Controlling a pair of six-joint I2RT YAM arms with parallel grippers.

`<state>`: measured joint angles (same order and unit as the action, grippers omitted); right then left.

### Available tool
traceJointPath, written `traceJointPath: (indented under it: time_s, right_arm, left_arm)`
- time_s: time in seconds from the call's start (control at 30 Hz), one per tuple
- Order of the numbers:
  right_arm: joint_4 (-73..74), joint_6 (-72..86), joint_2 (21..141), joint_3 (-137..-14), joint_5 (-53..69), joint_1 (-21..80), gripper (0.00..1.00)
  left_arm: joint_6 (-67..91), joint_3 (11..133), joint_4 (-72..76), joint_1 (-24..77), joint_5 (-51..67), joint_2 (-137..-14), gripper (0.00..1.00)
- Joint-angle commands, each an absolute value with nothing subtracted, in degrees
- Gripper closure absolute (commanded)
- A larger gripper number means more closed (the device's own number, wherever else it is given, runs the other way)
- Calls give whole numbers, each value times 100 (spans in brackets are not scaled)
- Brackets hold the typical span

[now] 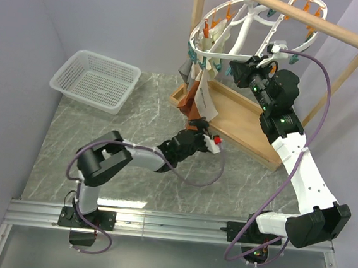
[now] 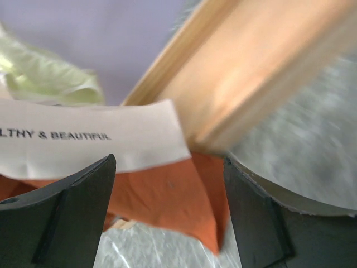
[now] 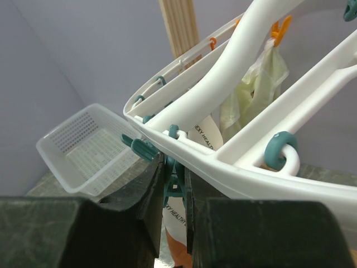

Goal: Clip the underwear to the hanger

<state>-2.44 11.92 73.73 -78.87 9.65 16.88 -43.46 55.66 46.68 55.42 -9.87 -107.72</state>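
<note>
The left hand [image 1: 198, 140] is held open, its 2 fingers spread wide and nothing gripped. The underwear [image 1: 193, 107] hangs just above and beyond it, the lower edge close to the fingertips; whether they touch cannot be told. The garment's long axis runs vertically, from the near-left rim of the hanger [image 1: 194, 37] down toward the desk [image 1: 131, 167]. Rust-orange cloth and a wide cream waistband printed with dark lettering are seen, draped in loose folds. The right hand [image 3: 174, 167] is pinched shut on a teal clothespin [image 3: 170, 187] at that rim, and is judged nearer the clipping point.
</note>
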Motion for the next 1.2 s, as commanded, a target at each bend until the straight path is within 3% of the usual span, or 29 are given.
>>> traceJointPath:
  time_s: [0.0,0.4,0.87,1.03,1.13,1.17]
  right_arm:
    - [-264,1257,7409,-7919,1178,1749,100]
    - [-264,1318,7418,-7928,1169,1758,100]
    - [-299,1283,7374,-7884,1160,1758,100]
    - [-316,1292,7383,-7901,1178,1749,100]
    - [-316,1266,7383,-7910,1187,1758,100]
    - [-316,1266,7374,-7901,1195,1749,100]
  left_arm:
    - [-4315,6308,5175,5660,-2336,-11257,16]
    - [-5344,8452,5389,5818,-3998,-13331,10]
    - [-5624,9193,4562,5555,-4579,-13852,8]
    - [-5660,9351,4316,5432,-4702,-13922,10]
    - [-5669,9291,4550,5414,-4641,-13808,18]
    - [-5678,9168,4631,5431,-4606,-13703,27]
